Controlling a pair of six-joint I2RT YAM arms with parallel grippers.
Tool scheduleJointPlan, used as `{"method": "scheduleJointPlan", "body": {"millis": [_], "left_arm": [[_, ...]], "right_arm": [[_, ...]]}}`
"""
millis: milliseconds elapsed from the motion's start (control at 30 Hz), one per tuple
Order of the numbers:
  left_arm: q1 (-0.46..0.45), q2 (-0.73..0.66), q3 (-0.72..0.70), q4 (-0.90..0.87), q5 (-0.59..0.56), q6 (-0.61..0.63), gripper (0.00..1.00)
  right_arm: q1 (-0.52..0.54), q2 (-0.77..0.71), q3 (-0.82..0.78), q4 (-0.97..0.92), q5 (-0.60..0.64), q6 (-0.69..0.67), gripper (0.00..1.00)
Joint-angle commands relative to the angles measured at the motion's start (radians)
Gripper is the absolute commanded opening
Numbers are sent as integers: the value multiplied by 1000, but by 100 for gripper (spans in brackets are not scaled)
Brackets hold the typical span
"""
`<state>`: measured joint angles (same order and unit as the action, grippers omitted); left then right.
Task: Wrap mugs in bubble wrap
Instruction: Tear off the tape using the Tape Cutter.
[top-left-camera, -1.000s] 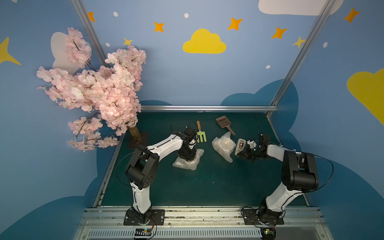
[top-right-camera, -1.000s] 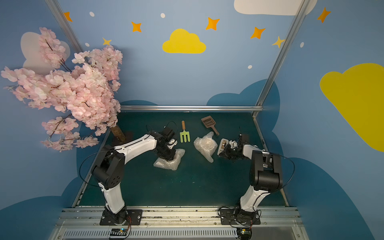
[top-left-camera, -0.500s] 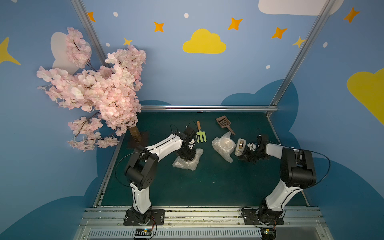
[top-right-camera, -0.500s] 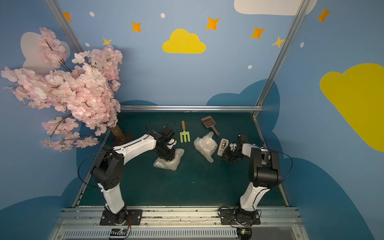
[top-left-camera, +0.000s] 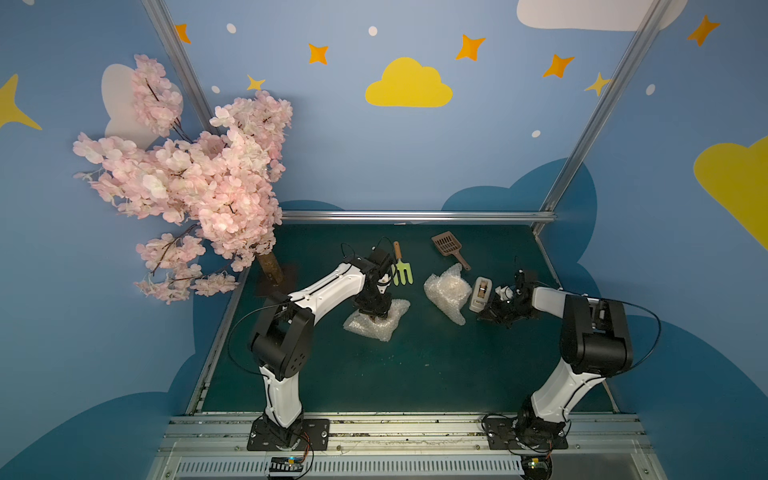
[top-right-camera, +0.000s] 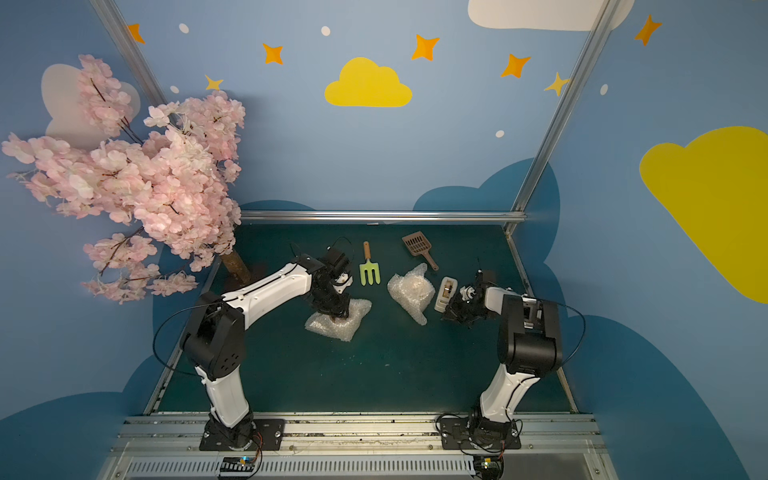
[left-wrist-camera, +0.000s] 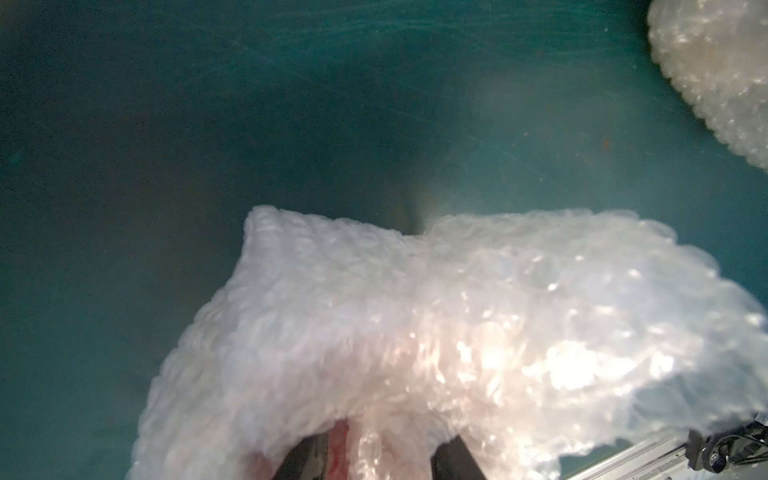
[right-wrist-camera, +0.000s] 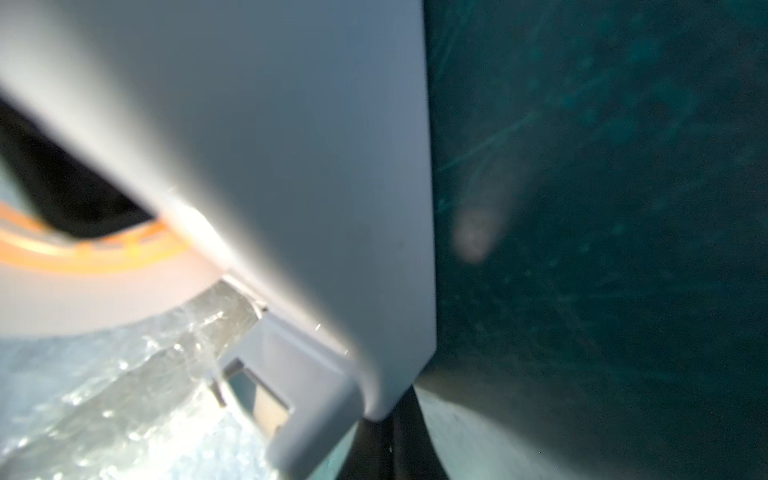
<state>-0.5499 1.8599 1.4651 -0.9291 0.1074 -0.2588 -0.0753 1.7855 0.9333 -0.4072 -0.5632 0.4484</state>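
Across the green mat (top-left-camera: 415, 365), in both top views, the left arm reaches forward with its wrist bent down and the left gripper (top-left-camera: 375, 318) planted in a crumpled, dimpled bubble wrap (top-left-camera: 365, 328) bundle. A second bundle (top-right-camera: 409, 293) lies just beside a cream tape dispenser (top-right-camera: 445, 293). The right arm stretches low, with the right gripper (top-right-camera: 452, 312) closed at the dispenser's near end.

Only the left wrist view shows dark fingers (left-wrist-camera: 301, 459) standing apart around a fold of wrap and the glossy red of a mug (left-wrist-camera: 340, 451); whether they pinch it I cannot tell.

The right wrist view shows the dispenser's smooth shell and an orange reel (right-wrist-camera: 83, 249), both blurred.
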Motion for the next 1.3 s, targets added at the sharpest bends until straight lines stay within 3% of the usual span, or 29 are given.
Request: {"method": "scheduleJointPlan", "body": {"millis": [0,333,700,933,1067,1267], "left_arm": [[5,-41,28,-56,-2,-5,42],[8,-76,47,-73,9,-9,46],[34,-111,95,-83,32,-9,55],[95,-166,71,-61,79,-20,76],[129,-194,51,-64,81,-21,89],[192,-231,0,-60,94,-23,94]], "right_arm": [[-8,-3,-1,-30,-5,-9,0],[-7,-141,-38,-47,-144,-92,0],[37,-408,-36,-148,-179,-173,0],[210,-552,-3,-61,-198,-140,0],[303,-518,66,-52,-173,-119,0],[500,-393,178,23,-141,-87,0]]}}
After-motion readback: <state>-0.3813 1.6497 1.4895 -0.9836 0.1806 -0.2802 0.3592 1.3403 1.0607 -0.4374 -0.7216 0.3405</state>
